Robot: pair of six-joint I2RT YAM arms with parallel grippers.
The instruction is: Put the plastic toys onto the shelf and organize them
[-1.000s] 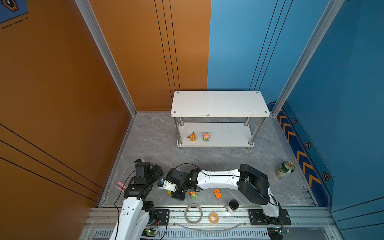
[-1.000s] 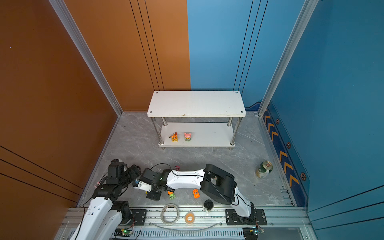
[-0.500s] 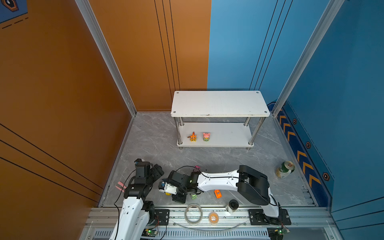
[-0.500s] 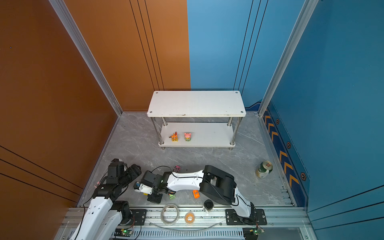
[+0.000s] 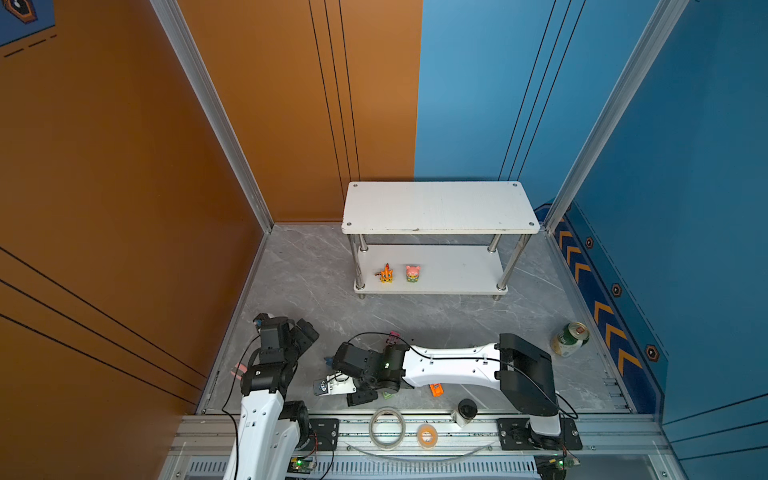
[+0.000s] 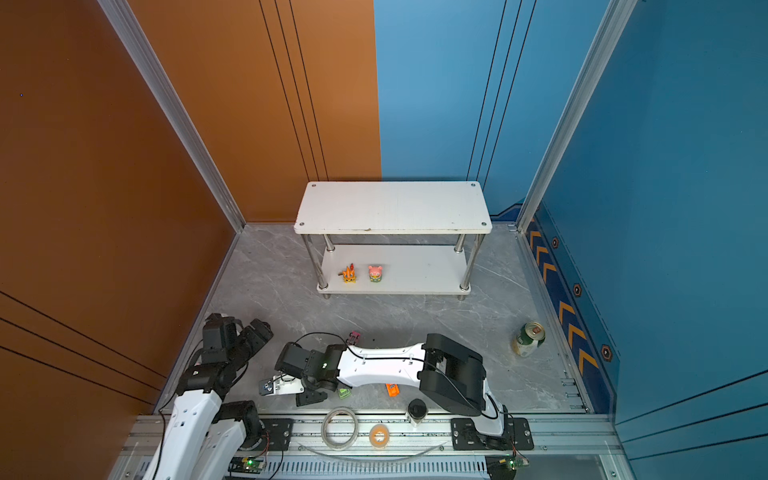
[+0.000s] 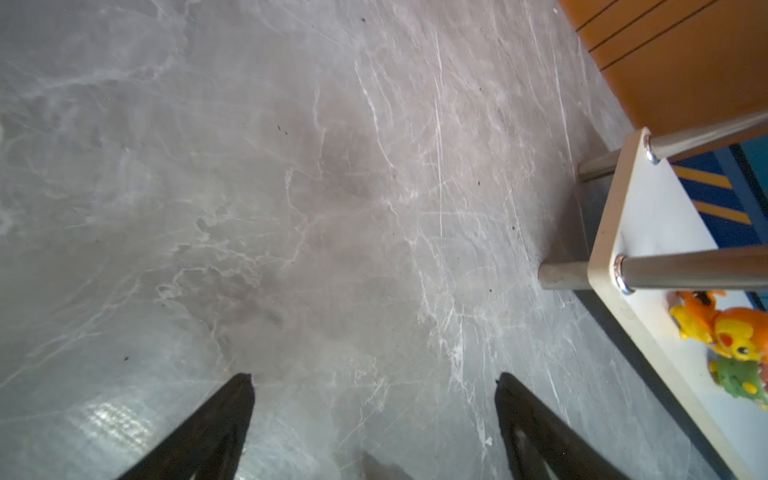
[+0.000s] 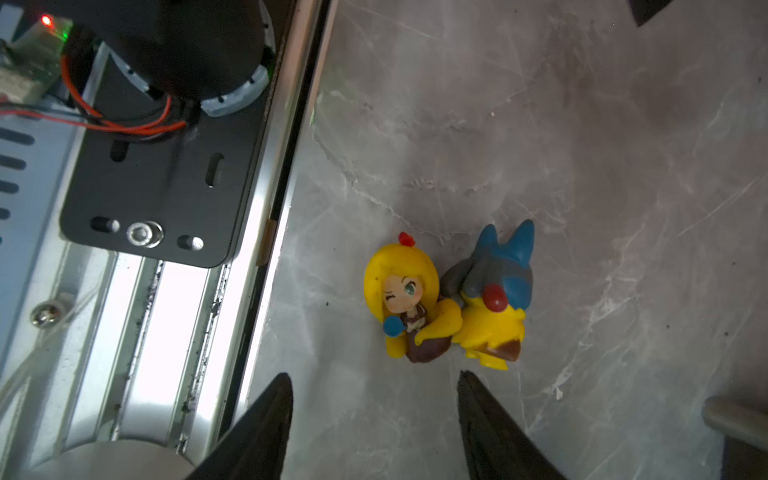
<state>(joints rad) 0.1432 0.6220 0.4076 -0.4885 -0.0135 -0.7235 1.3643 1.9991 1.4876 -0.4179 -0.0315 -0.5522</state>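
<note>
Right gripper [image 8: 374, 376] hangs over the grey marble floor [image 8: 540, 124] with its jaws parted and nothing between them, its tips just short of a yellow figurine [image 8: 401, 299] and a blue-grey figurine [image 8: 494, 299] that touch each other. Left gripper [image 7: 374, 378] stands wide open and empty. On the lower board of the shelf [image 5: 440, 208], 2 toys, an orange figurine [image 5: 386, 274] and a pink figurine [image 5: 412, 274], stand side by side near its left end. An orange car [image 5: 436, 390], a pink car [image 5: 392, 336] and a lime green car [image 6: 344, 392] sit on the floor beside the right arm.

Evenly bright, with glare on the metal rail [image 8: 183, 291] and soft shadows.
</note>
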